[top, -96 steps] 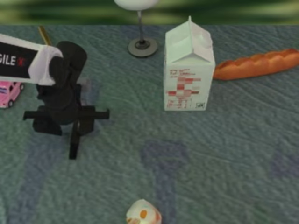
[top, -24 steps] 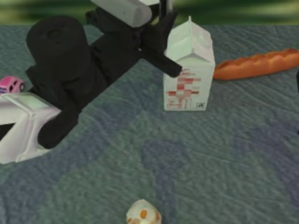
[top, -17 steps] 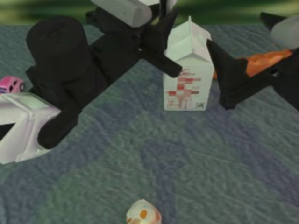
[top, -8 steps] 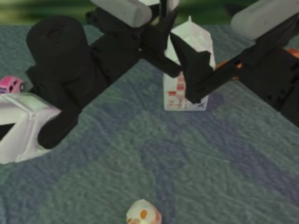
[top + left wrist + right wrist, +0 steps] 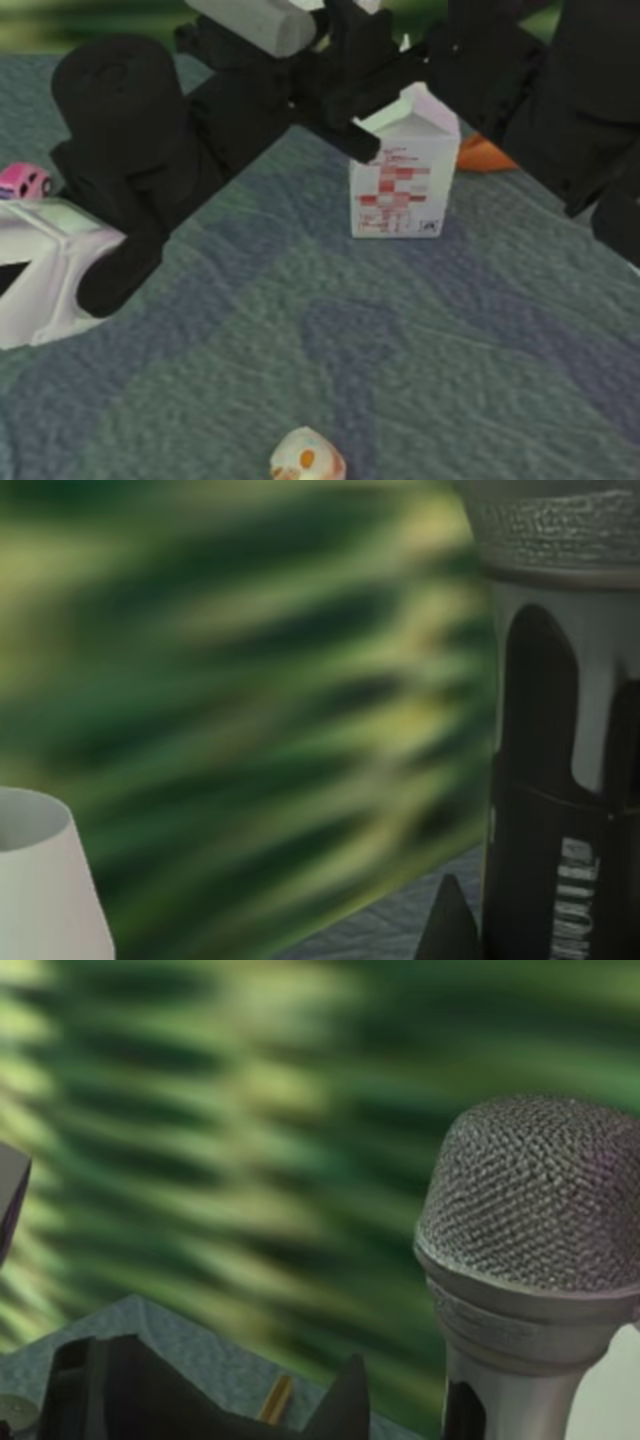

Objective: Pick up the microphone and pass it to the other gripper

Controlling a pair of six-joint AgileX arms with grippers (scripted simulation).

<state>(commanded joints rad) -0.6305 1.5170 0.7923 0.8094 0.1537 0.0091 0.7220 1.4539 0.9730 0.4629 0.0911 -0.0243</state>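
Observation:
My left gripper [image 5: 345, 50] is raised at the back of the table, above the carton's left shoulder, and is shut on the microphone [image 5: 560, 780]. In the left wrist view the black handle and grey mesh head stand upright beside one fingertip [image 5: 448, 925]. My right gripper [image 5: 400, 75] has reached in from the right and meets the left one; it is open. In the right wrist view the microphone [image 5: 535, 1200] stands close by, with a gap between its handle and one of the right gripper's fingertips [image 5: 350, 1400]. The top view hides the microphone behind the black arms.
A white milk carton [image 5: 405, 170] stands right under both grippers. An orange bread loaf [image 5: 482, 155] pokes out behind it. A pink toy car [image 5: 22, 182] sits at the left edge and a round pale toy [image 5: 307, 460] at the front. A brass handle [image 5: 277, 1397] lies beyond.
The right arm swept in from the right edge towards the left, its open gripper now up against the left one. The left arm has held still, raised with the microphone.

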